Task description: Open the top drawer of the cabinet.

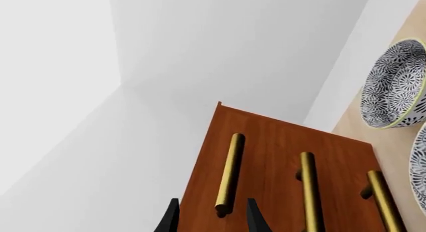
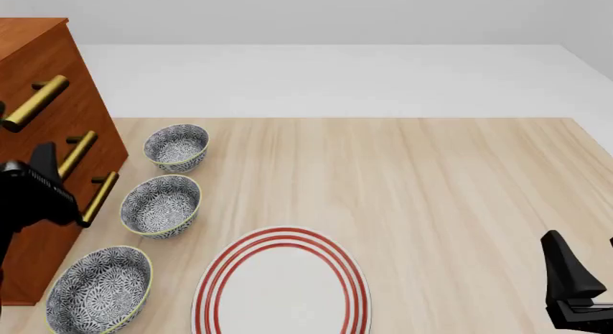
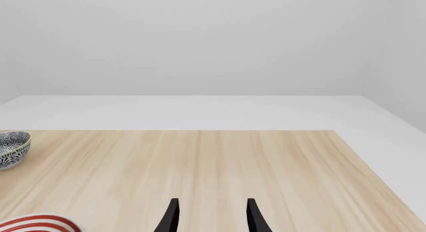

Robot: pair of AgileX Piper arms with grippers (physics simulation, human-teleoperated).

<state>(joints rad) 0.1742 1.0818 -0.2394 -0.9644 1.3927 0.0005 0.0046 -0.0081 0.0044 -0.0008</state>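
No readable text, label, number or sign anywhere.

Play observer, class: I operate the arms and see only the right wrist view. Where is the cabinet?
Observer: The cabinet stands at the far left of the table in the front view, outside your picture.
Operator: Is the left gripper at it?
Observer: Yes. In the left wrist view the left gripper is open, and the end of the top drawer's handle shows between its fingers.
Operator: Anything close by?
Observer: Three patterned bowls sit in a row beside the cabinet.
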